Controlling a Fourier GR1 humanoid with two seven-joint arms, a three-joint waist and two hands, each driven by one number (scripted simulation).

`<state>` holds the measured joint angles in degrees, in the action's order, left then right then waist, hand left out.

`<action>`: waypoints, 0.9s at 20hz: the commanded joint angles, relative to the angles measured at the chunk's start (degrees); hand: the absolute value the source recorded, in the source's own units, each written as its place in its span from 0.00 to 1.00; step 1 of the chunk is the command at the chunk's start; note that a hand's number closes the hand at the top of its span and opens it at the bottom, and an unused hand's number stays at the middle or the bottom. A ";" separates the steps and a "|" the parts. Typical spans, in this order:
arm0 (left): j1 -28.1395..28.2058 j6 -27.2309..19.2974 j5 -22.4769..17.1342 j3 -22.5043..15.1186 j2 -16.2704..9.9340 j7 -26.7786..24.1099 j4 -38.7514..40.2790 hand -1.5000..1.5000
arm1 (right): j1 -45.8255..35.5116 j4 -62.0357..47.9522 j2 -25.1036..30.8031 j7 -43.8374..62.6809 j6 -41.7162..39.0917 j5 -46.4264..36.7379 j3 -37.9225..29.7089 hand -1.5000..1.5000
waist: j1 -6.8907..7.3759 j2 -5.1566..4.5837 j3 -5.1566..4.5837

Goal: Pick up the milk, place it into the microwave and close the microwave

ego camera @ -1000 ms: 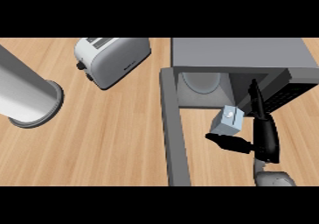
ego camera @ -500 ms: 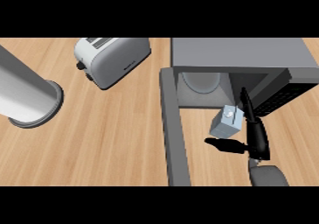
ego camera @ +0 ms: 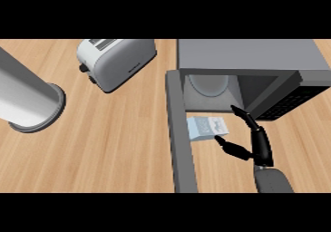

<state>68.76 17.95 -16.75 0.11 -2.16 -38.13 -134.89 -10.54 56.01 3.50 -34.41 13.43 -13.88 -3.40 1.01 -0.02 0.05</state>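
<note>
Milk carton (ego camera: 208, 128) is lying at the open microwave's (ego camera: 251, 61) mouth, at ten o'clock from the right hand (ego camera: 251, 138), whose fingers are closing but still open, holding nothing; the left hand is showing nowhere.

The milk (ego camera: 208, 127) is a small white and light-blue carton, sitting on the wooden counter right at the mouth of the microwave (ego camera: 251, 68), just beside the swung-out door (ego camera: 180, 136). It looks tipped onto its side, with a side face showing. The microwave is a grey box with a dark control panel on its right side, wide open, with a pale round turntable visible inside.
</note>
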 commanded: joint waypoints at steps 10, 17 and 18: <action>1.70 4.88 0.62 1.39 1.53 -1.38 1.02 0.00 | -9.18 -20.77 3.53 -9.19 11.16 -6.93 -2.84 1.00 | 0.45 -0.14 0.03; -0.43 1.69 -0.04 -0.18 2.13 2.90 -1.18 0.00 | -15.24 -30.38 3.10 -15.35 13.20 -6.58 -4.93 1.00 | 0.18 -0.26 0.05; -0.10 5.07 -0.40 2.83 2.05 -1.54 2.67 0.00 | -14.40 -31.16 1.87 -19.66 13.65 -5.33 -6.00 1.00 | 0.58 -0.20 0.06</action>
<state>69.91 21.87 -17.19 1.70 -0.38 -38.62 -134.53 -23.09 28.40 7.07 -49.04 25.48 -19.77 -8.41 1.47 -0.11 -0.03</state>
